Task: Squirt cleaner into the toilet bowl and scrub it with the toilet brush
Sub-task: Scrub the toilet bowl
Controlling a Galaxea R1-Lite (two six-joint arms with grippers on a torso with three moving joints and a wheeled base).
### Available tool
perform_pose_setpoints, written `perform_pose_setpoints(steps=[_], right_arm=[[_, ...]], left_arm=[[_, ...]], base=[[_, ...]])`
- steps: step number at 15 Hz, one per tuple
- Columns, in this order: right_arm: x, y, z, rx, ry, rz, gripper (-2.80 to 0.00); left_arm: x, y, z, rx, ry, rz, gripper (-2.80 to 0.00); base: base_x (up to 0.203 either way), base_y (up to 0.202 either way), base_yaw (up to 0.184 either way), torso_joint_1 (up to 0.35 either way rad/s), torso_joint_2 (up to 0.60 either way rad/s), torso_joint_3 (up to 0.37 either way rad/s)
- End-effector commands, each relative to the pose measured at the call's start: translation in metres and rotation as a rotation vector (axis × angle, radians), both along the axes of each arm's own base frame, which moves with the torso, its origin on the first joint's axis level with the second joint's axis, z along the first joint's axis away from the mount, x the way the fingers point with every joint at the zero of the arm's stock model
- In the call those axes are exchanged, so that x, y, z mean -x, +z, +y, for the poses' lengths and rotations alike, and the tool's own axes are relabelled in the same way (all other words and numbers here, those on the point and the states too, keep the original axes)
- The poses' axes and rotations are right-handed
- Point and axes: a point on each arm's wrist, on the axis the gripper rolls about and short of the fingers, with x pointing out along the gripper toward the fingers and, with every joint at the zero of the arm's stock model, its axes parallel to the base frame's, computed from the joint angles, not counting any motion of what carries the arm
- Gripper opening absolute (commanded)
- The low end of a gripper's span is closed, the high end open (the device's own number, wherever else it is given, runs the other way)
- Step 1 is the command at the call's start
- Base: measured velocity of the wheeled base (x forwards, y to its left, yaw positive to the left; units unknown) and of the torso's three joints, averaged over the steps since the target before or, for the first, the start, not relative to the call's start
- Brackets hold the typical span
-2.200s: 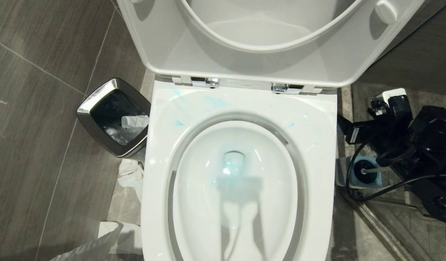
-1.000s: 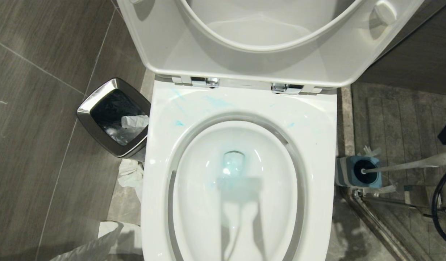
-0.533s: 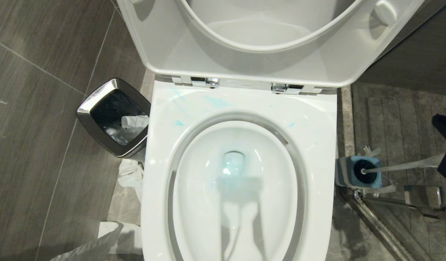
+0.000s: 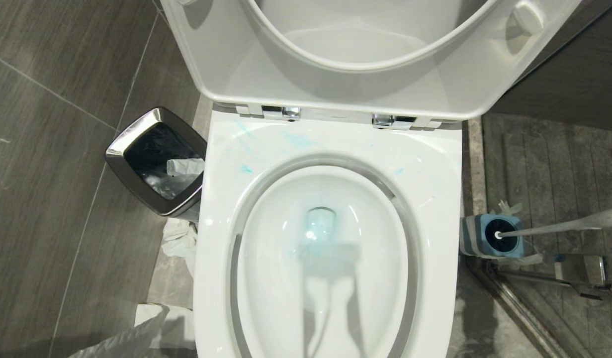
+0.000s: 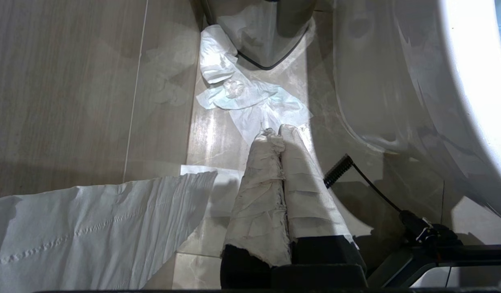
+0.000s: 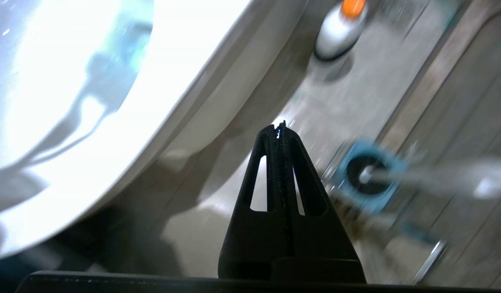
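The toilet bowl (image 4: 320,258) stands open, with turquoise-tinted water at its drain and faint blue smears on the white rim (image 4: 435,169). On the floor to its right, the toilet brush (image 4: 559,227) sits in its blue-and-grey holder (image 4: 492,237), the white handle leaning right. In the right wrist view my right gripper (image 6: 279,125) is shut and empty, hanging beside the bowl's outer wall (image 6: 217,93), apart from the holder (image 6: 368,177). The cleaner (image 6: 340,28), orange-capped, stands on the floor beyond. My left gripper (image 5: 278,131), wrapped in white tape, is shut and empty above the floor left of the toilet.
A steel-rimmed bin (image 4: 156,159) stands left of the toilet, with crumpled paper (image 4: 179,238) and a loose tissue sheet (image 4: 136,333) on the floor near it. The seat and lid (image 4: 365,89) are raised. A chrome door rail (image 4: 559,279) runs along the floor in front of the brush holder.
My right arm, earlier over the brush holder, has drawn back out of the head view to the right. The brush stays in its holder, handle leaning right.
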Motion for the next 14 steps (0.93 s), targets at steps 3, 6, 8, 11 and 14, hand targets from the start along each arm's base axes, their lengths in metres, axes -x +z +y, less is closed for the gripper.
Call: perform_pose_setpoints(steps=[3, 6, 8, 11, 14], right_arm=[[0.039, -0.035, 0.009, -0.131, 0.045, 0.236, -2.8], [0.042, -0.062, 0.01, -0.256, 0.025, 0.429, -2.8], [0.036, -0.077, 0.007, -0.259, 0.02, 0.459, -2.8], [0.019, -0.103, -0.002, -0.182, -0.017, 0.369, -2.8], [0.007, -0.115, -0.01, -0.064, -0.127, 0.285, -2.8]], left_arm=[[-0.001, -0.002, 0.0, 0.0, 0.001, 0.008, -2.8], [-0.001, -0.002, 0.0, 0.0, 0.001, 0.008, -2.8], [-0.001, -0.002, 0.0, 0.0, 0.001, 0.008, -2.8], [-0.001, -0.002, 0.0, 0.0, 0.001, 0.008, -2.8], [-0.001, -0.002, 0.0, 0.0, 0.001, 0.008, -2.8]], base=[[0.0, 0.0, 0.0, 0.0, 0.0, 0.0], [0.0, 0.0, 0.0, 0.0, 0.0, 0.0], [0.0, 0.0, 0.0, 0.0, 0.0, 0.0], [0.0, 0.0, 0.0, 0.0, 0.0, 0.0], [0.0, 0.0, 0.0, 0.0, 0.0, 0.0]])
